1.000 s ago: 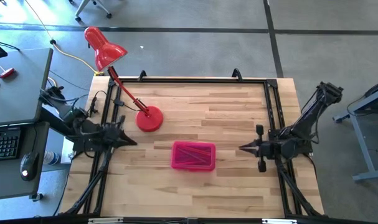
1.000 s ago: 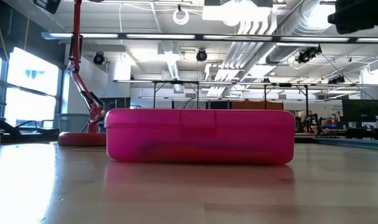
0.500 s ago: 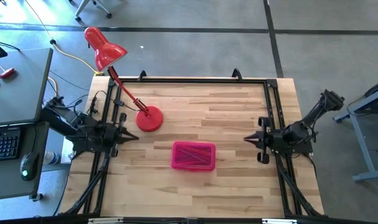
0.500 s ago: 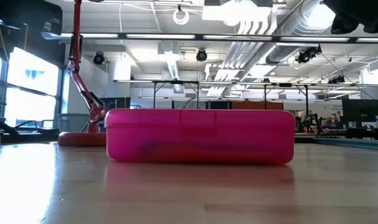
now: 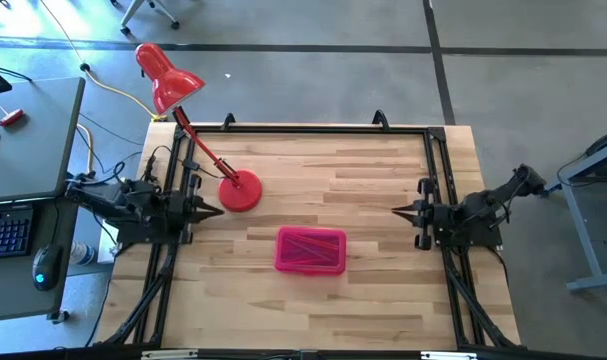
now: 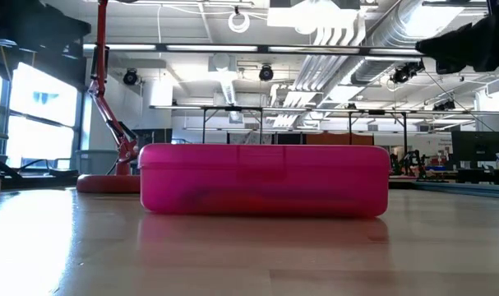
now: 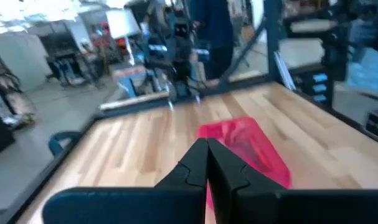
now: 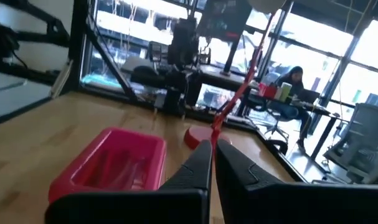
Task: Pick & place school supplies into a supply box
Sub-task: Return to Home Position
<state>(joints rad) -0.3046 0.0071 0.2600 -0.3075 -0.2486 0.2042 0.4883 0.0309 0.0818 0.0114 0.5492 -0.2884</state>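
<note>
The hot-pink supply box (image 5: 310, 250) lies flat with its lid closed near the middle of the table, toward the near edge. It also shows in the low view (image 6: 264, 179) and in both wrist views (image 7: 245, 149) (image 8: 111, 163). Dim darker streaks show through its translucent walls; the single school supplies cannot be told apart. My left gripper (image 5: 215, 210) hovers shut by the table's left edge, pointing right, well apart from the box. My right gripper (image 5: 398, 211) hovers shut by the right edge, pointing left, also apart from it.
A red desk lamp stands with its round base (image 5: 240, 192) on the table's far left part, just beside my left gripper; its head (image 5: 163, 75) leans out past the far left corner. Black frame rails (image 5: 323, 127) run along the table's edges. Bare wood surrounds the box.
Both arms have drawn back from the box while staying shut. My left gripper has moved a little toward the far edge. My right gripper has moved toward the far and right edges. The box has stayed where it was.
</note>
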